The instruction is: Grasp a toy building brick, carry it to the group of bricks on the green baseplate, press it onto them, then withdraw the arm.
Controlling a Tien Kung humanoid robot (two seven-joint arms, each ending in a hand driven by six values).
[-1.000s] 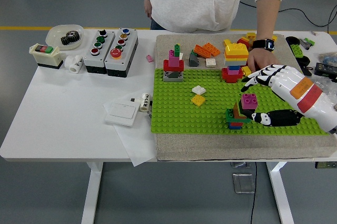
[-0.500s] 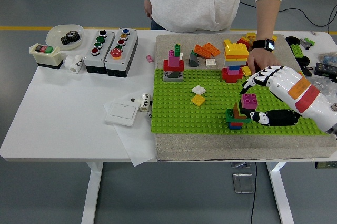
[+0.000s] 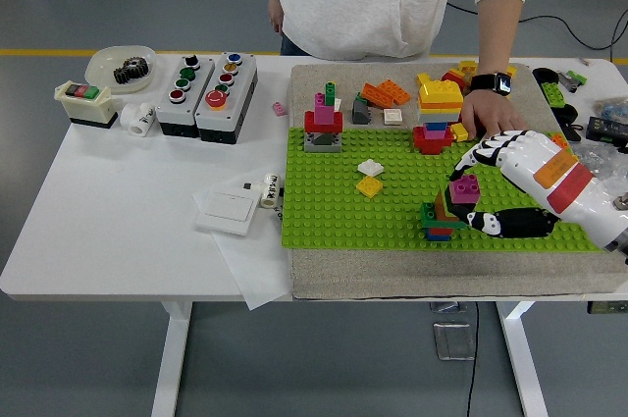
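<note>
A magenta brick (image 3: 465, 187) sits on top of a small stack of green, red and blue bricks (image 3: 439, 219) at the front right of the green baseplate (image 3: 334, 211). My right hand (image 3: 474, 191) reaches in from the right. Its fingers (image 3: 481, 155) arch spread just above and behind the magenta brick, and the thumb (image 3: 491, 224) is raised above the plate, its tip at the brick's near lower side. I cannot tell whether the fingertips touch the brick. The left arm is out of view.
A person stands at the far side with a hand (image 3: 488, 111) resting by a tall yellow and red brick stack (image 3: 438, 115). A red and magenta stack (image 3: 323, 123), white and yellow bricks (image 3: 370, 178) and loose orange bricks (image 3: 385, 93) lie on the mat. Button boxes (image 3: 206, 83) stand at the left.
My right hand has shifted slightly down and left, and its fingers have lowered closer over the magenta brick. The brick and the person's hand have not moved.
</note>
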